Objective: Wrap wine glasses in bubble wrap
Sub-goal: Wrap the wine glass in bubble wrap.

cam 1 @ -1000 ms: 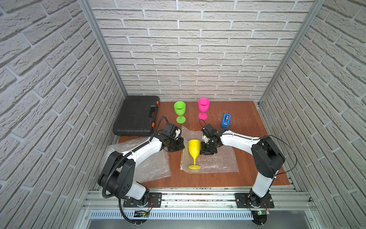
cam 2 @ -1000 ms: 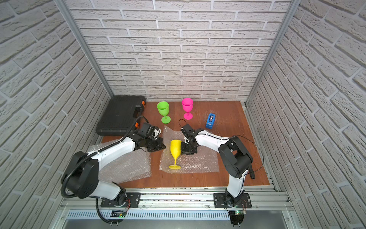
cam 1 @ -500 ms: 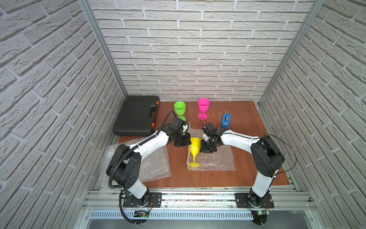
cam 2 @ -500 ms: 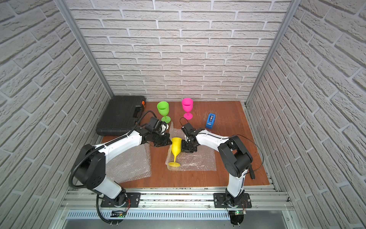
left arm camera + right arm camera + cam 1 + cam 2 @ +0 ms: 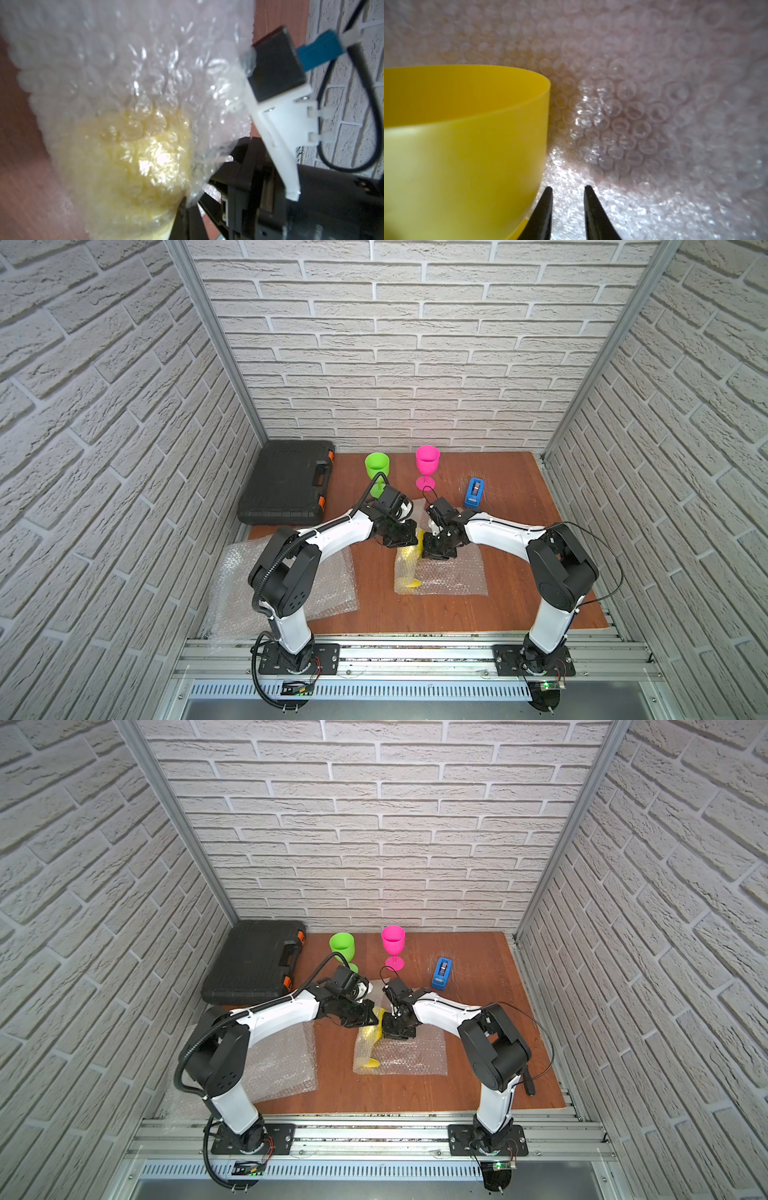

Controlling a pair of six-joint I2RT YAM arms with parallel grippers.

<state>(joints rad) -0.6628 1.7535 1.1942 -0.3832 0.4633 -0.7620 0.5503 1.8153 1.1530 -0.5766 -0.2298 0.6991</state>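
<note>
The yellow goblet (image 5: 467,155), smooth opaque plastic with a thin round rim, lies tipped over on a crinkly clear bubble wrap sheet (image 5: 453,576) in the middle of the reddish wooden table (image 5: 519,497). One side of the sheet is folded up over its stem. Both arms reach in from the near rail, elbows bent outward and wrists angled down, and meet at the sheet's far edge. The left gripper (image 5: 188,204) is clenched on a pinched corner of the wrap. The right gripper (image 5: 566,188) has its tapered black fingertips slightly parted with only wrap showing between them, and one tip sits just beside the bowl's outer wall. The left wrist view shows the yellow blurred through the bubbles, with the right arm's white camera mount close by. Only the top views show the round foot peeking from the fold and a second bubble wrap sheet (image 5: 291,585) under the left arm. They also show the green goblet (image 5: 377,466) and pink goblet (image 5: 427,458) upright near the back wall, with a blue tape dispenser (image 5: 473,493) and a ribbed black tool case (image 5: 286,481).
</note>
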